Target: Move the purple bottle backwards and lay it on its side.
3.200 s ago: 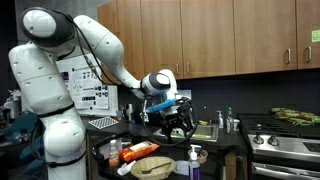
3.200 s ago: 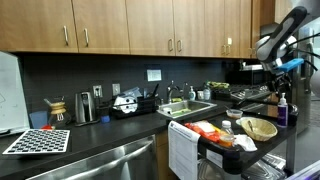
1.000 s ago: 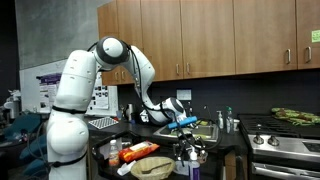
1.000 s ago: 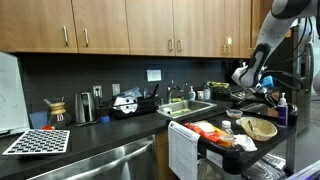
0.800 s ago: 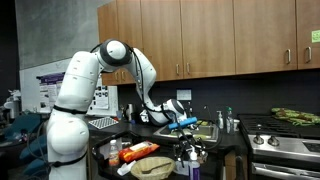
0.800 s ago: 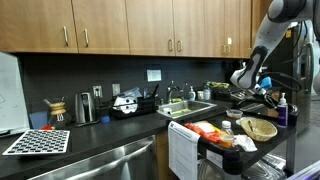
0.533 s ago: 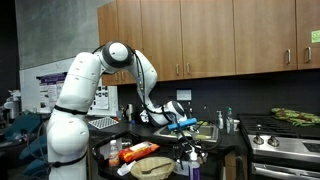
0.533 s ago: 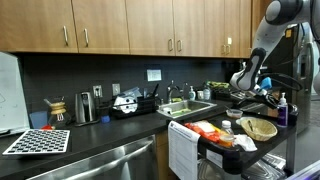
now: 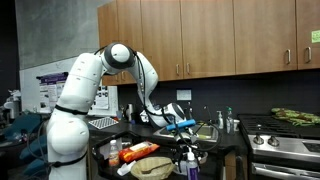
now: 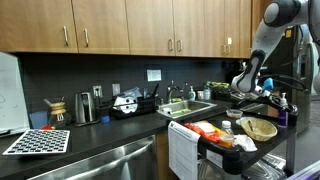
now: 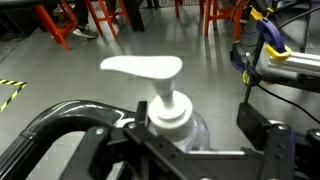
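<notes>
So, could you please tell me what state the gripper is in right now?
Gripper: open, jaws either side of the purple bottle, not clamped on it.

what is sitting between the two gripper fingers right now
The purple bottle, white pump top up, stands between the fingers in the wrist view. Bare floor shows between it and one finger, so they are not closed on it.

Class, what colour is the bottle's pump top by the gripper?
White; the pump top shows best in the wrist view.
</notes>
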{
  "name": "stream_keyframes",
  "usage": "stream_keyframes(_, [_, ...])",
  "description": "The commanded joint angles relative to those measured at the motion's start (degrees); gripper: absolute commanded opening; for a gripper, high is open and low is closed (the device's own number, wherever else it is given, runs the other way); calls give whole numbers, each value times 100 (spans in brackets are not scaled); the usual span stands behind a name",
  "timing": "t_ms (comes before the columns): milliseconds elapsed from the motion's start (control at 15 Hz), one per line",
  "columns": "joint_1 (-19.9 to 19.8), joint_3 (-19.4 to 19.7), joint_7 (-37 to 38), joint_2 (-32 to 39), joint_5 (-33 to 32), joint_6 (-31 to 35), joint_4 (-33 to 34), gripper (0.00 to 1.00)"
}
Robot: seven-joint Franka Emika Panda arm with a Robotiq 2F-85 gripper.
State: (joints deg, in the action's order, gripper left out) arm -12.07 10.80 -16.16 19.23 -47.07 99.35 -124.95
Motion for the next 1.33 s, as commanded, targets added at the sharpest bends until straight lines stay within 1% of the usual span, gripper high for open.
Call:
stream_keyframes(0, [4,-56,189,36,-39,-202,-27,59])
stream_keyframes(133, [1,-62,257,41,-31,-204,-43,44])
stream_keyframes(200, [1,-65,293,45,-29,-194,-50,34])
stream_keyframes(267, [3,-69,320,42,-24,-197,-59,27])
stream_keyframes(533, [-2,-89,422,-14,7,-186,-82,26])
stream_keyframes(733, [-49,-96,409,-340,219,-116,-165,26])
stream_keyframes(1067, [-76,-41,456,-1295,775,-32,-416,26])
stream_keyframes(1267, [-70,7,419,-1998,1036,-24,-630,26])
